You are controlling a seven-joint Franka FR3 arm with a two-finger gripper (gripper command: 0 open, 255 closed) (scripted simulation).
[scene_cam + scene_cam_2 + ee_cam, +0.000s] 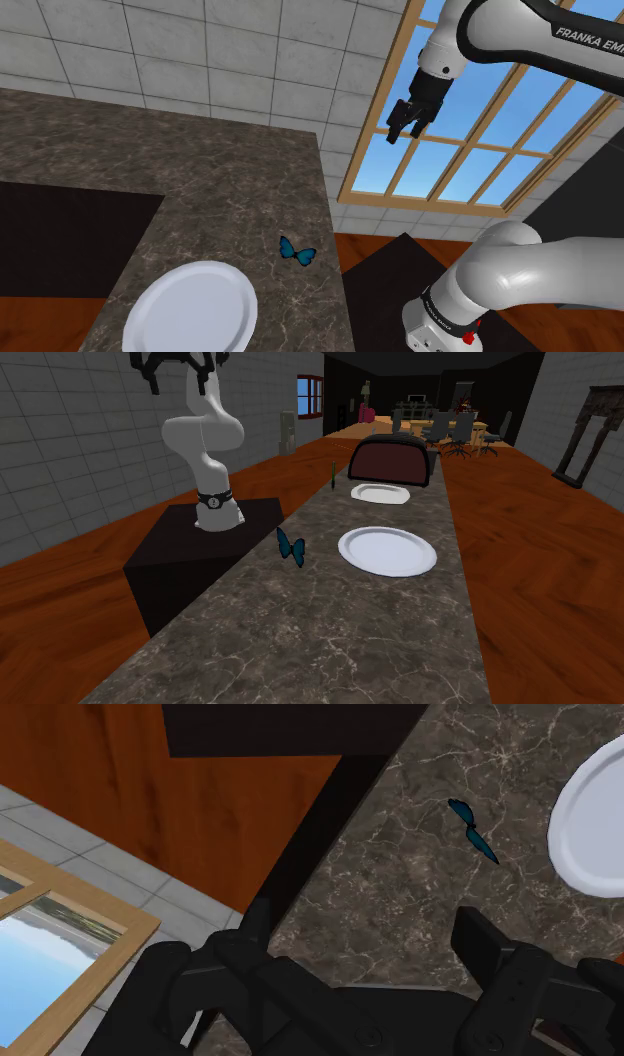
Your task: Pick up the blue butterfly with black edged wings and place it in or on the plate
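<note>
A white robot arm rises from its base on a dark box stand beside a long, dark, stone-patterned desk. In the shoulder view the arm goes out of the right side of the picture, then re-enters at the upper right. Its wrist angles down and to the left.

The black claw hangs high above the desk, in front of a wood-framed window showing blue sky. It is well apart from everything on the desk. In the wrist view its two fingers stand wide apart with nothing between them, so the claw is open and empty.

A small blue butterfly with dark-edged wings sits on the desk with its wings raised, close to the desk edge nearest the stand. A round white plate lies flat near it, not touching. In the second exterior view the butterfly is to the left of the plate, between the plate and the stand.
</note>
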